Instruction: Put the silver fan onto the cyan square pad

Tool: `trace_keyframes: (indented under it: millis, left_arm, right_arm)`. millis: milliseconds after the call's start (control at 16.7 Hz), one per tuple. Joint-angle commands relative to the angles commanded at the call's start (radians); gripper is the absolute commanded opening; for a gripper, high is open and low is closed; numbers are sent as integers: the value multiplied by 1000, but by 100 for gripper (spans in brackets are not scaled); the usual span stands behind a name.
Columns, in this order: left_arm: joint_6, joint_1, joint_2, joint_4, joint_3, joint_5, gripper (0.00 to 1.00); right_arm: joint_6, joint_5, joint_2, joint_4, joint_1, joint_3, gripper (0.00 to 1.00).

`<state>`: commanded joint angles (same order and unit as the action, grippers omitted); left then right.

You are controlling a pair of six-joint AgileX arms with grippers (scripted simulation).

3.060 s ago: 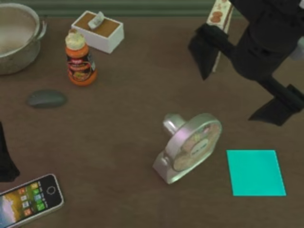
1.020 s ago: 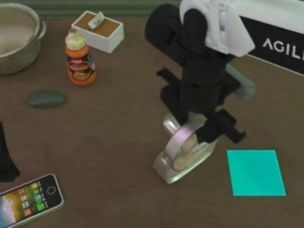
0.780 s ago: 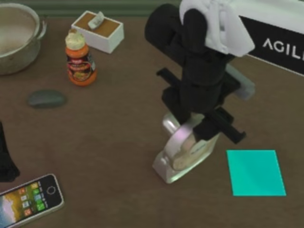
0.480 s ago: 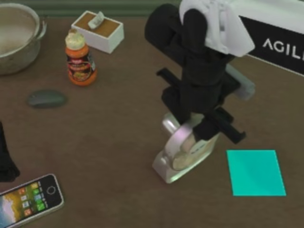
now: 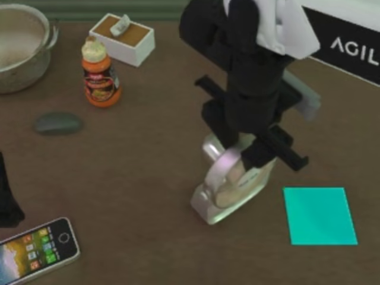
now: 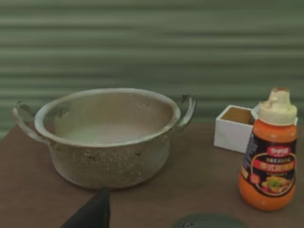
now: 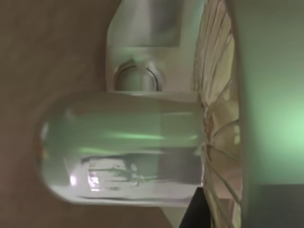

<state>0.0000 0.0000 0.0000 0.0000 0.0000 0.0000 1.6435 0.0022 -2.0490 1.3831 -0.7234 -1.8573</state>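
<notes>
Right gripper (image 5: 246, 155) at frame centre, fingers pinching round head of silver fan (image 5: 228, 187). Fan base low at centre, just left of cyan square pad (image 5: 319, 215), not touching it. Pad flat on desk (image 5: 142, 172), lower right. Left gripper (image 5: 7, 199) parked at left edge; finger state: cannot tell. Metal pot (image 5: 19, 44) upper left, orange sauce bottle (image 5: 100, 74) beside it.

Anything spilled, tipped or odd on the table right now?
Nothing stands out. The silver fan is held just off the table in the right claw, left of the bare cyan square pad. The sauce bottle is upright with no spill, and the pot and phone lie undisturbed.
</notes>
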Motion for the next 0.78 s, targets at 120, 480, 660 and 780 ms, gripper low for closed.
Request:
trace_keyframes:
  millis: [120, 480, 660, 780]
  left_arm:
    - [0, 0, 0, 0, 0, 0, 100]
    - [0, 0, 0, 0, 0, 0, 100]
    - [0, 0, 0, 0, 0, 0, 100]
    - [0, 0, 0, 0, 0, 0, 100]
  right_arm:
    - [0, 0, -6, 68, -2, -80, 0]
    - [-5, 1, -10, 136, -5, -150, 0]
    - [9, 0, 7, 128, 7, -133, 0]
    - [50, 0, 56, 111, 32, -77, 0]
